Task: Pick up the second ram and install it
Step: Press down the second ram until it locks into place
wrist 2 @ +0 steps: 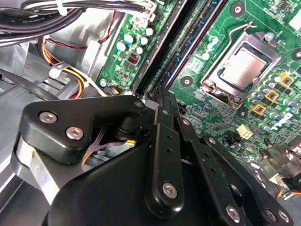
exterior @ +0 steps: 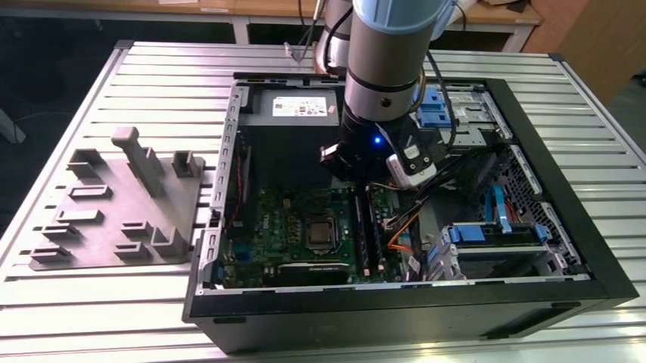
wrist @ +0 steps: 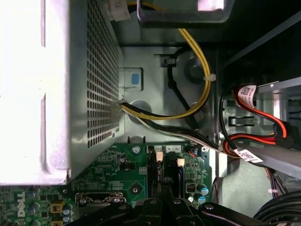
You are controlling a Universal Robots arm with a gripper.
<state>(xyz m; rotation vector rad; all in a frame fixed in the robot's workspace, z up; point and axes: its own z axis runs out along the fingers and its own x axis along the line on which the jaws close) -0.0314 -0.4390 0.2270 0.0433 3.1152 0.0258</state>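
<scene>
Over the black slot rails (wrist 2: 162, 52) of the motherboard (wrist 2: 225, 108), the claw (wrist 2: 165, 94) fingers sit pressed together, gripping nothing visible.

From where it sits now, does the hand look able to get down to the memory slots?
Probably yes. The hand hangs right over the black slot rails on the motherboard, nothing lying between; the cable bundle sits off to one side.

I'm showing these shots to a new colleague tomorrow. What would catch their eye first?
Most striking is the grey robot arm reaching down into the open computer case on the slatted metal table. Beneath it lies the green motherboard with its silver square chip, and in the second wrist view the black gripper sits over the long black memory slots. On the exterior view's left rests a grey parts holder.
</scene>
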